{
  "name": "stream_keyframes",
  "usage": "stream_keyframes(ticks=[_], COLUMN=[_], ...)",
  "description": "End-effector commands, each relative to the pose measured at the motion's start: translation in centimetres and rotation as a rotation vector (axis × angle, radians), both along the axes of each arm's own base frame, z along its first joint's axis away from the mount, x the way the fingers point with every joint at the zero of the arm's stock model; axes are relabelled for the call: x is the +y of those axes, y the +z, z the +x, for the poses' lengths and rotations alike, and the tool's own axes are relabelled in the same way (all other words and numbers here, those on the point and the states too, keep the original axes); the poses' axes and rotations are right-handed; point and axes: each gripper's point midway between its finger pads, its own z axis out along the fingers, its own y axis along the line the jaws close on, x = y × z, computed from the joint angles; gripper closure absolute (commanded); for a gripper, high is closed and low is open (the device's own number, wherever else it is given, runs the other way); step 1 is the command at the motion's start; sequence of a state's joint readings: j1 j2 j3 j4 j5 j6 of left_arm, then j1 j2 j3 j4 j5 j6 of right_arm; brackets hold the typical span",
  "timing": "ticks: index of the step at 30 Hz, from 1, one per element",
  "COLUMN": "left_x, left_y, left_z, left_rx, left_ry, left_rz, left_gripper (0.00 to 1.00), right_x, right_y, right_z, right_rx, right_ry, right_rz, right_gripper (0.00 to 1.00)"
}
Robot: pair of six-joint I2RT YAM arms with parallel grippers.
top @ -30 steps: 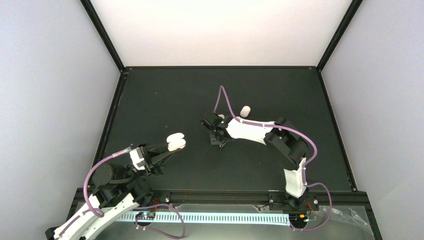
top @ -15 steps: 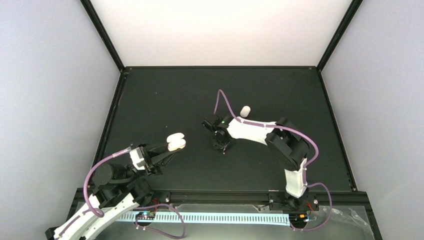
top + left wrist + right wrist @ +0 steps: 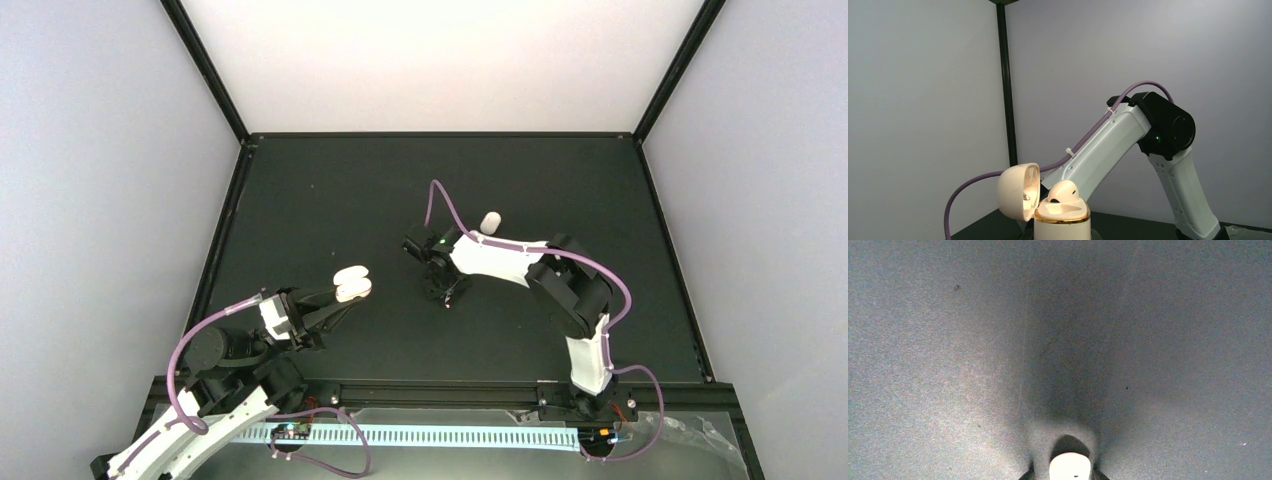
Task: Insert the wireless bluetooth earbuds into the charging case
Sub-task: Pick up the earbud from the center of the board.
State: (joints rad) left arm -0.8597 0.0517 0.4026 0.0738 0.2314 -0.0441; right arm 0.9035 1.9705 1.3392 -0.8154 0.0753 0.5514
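Note:
My left gripper (image 3: pixel 338 298) is shut on the charging case (image 3: pixel 351 284) and holds it up above the table's near left. In the left wrist view the cream case body (image 3: pixel 1062 226) stands upright with a gold rim, and its lid (image 3: pixel 1015 192) hangs open to the left. One earbud (image 3: pixel 1064 191) sits in the case. My right gripper (image 3: pixel 446 292) points down at mid-table. It is shut on a second earbud (image 3: pixel 1070 467), held just above the dark mat. My left fingers are hidden under the case.
A plain white pill-shaped capsule (image 3: pixel 490 222) lies on the mat behind the right wrist. The black table (image 3: pixel 330 200) has raised black frame edges and grey walls on both sides. The right arm (image 3: pixel 1128 135) crosses the left wrist view behind the case.
The right wrist has turned and shifted slightly toward the near side with the earbud. The left arm and the case have not moved.

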Motion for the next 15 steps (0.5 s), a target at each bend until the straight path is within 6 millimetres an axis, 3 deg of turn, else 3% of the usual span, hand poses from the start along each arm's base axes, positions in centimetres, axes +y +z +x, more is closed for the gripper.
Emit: stream_keyframes(ticks=[1,15], left_x=[0.2,0.0], left_y=[0.5,0.4], left_z=[-0.4,-0.4], left_rx=[-0.012,-0.01], left_ry=[-0.011,-0.012], left_rz=[-0.008,-0.004], left_gripper=[0.98,0.98], right_x=[-0.5,-0.1], right_y=[-1.0,-1.1], right_z=[0.3,1.7], right_rx=[0.019,-0.005], right_ry=[0.009,-0.006], right_rz=[-0.033,-0.023], right_gripper=[0.71,0.7])
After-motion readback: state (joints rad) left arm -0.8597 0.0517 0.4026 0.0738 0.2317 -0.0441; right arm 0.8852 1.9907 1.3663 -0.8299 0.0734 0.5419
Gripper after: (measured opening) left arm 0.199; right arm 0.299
